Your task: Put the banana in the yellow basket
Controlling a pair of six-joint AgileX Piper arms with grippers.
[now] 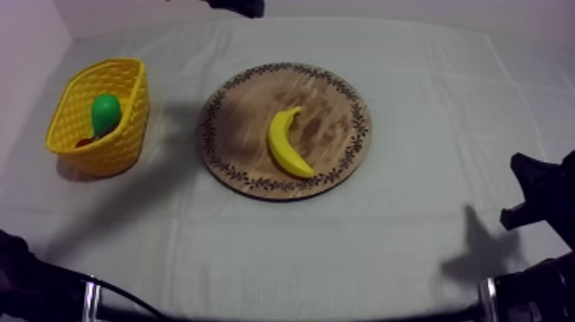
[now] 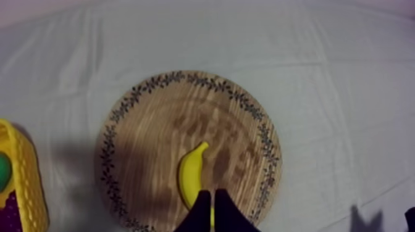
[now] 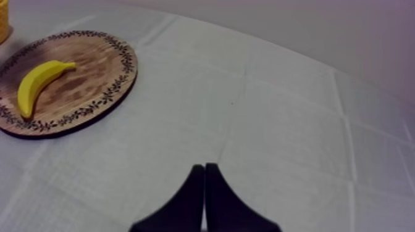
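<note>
While the top view is showing a green pear (image 1: 105, 113) sitting in the yellow basket (image 1: 128, 120) at the left of the table, the left wrist view is adding a purple patch (image 2: 9, 216) low inside that basket, too little of it to name. The banana (image 1: 287, 144) is lying flat on the round wooden board (image 1: 248, 103), right of its middle. Its long axis is running from the far side toward the near side, its tapered tip is pointing away, and its curve is bulging toward the basket. It is looking smooth and glossy against the grained wood with its dark leafy rim; the basket is woven plastic lattice. The left gripper (image 2: 213, 213) is hanging high above the table, fingers pressed together on nothing. The right gripper (image 3: 204, 197) is hovering over bare creased cloth (image 3: 278, 123), fingers likewise together.
</note>
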